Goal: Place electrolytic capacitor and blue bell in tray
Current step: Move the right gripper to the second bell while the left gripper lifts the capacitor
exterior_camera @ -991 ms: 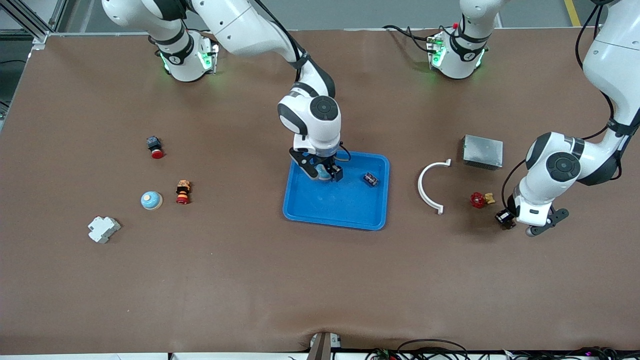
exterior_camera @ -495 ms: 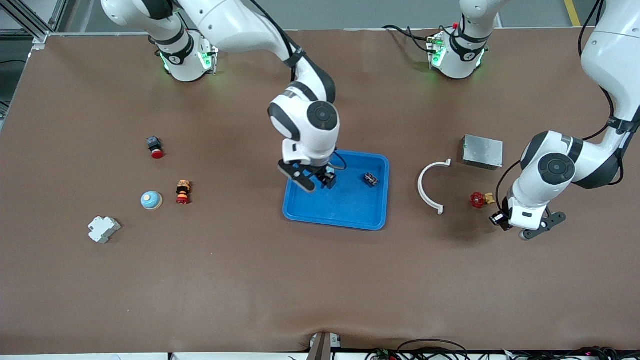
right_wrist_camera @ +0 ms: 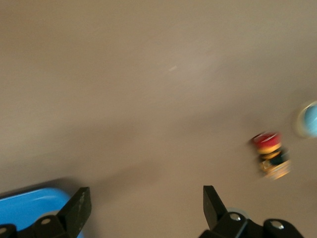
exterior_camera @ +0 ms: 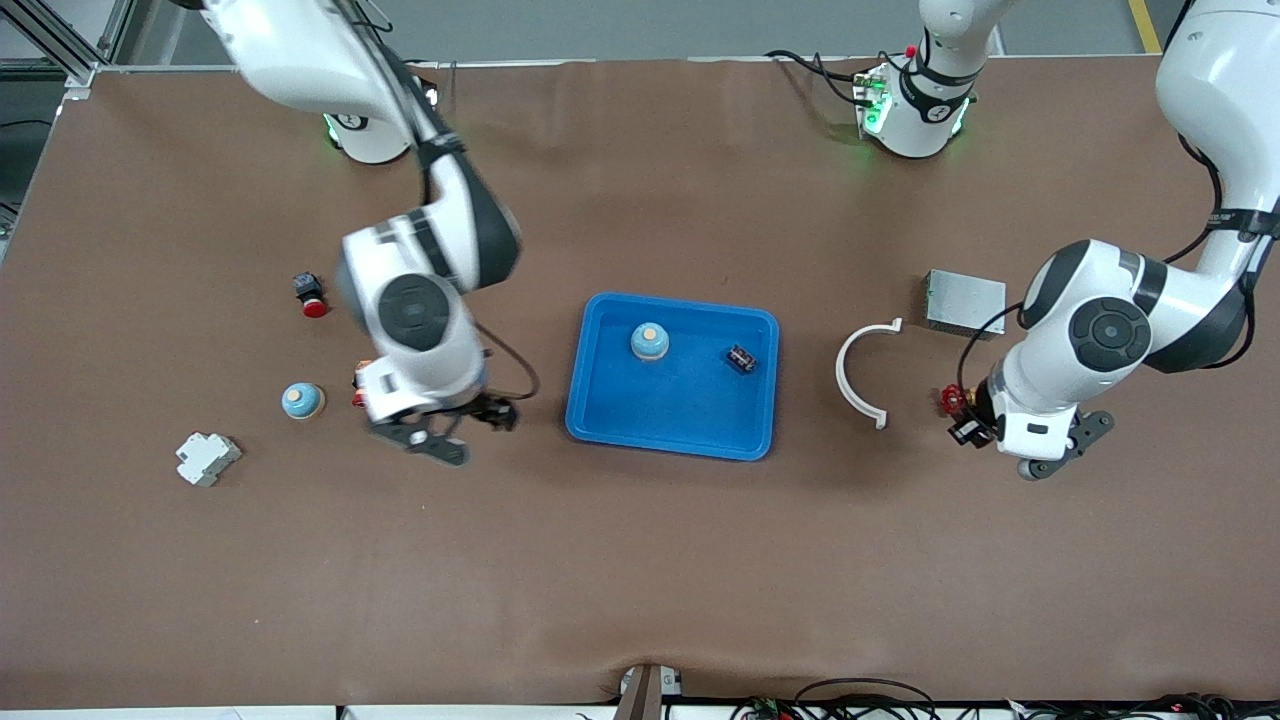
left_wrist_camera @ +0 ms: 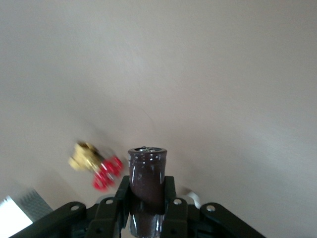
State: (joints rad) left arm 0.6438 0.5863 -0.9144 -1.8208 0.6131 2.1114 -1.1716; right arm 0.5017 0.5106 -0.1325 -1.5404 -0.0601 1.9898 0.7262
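Observation:
The blue tray lies mid-table. In it stand a blue bell and a small dark part. A second blue bell sits on the table toward the right arm's end and shows in the right wrist view. My right gripper is open and empty over the bare table between that bell and the tray; its wrist view shows the tray's corner. My left gripper is shut on the dark electrolytic capacitor, held over the table by a red valve.
A white arc and a grey metal box lie toward the left arm's end. A red push button, a red-yellow button and a white block lie toward the right arm's end. The red valve also shows in the left wrist view.
My right gripper let go of the blue bell in the tray and swung away toward the right arm's end. My left gripper carried the capacitor a little toward the tray.

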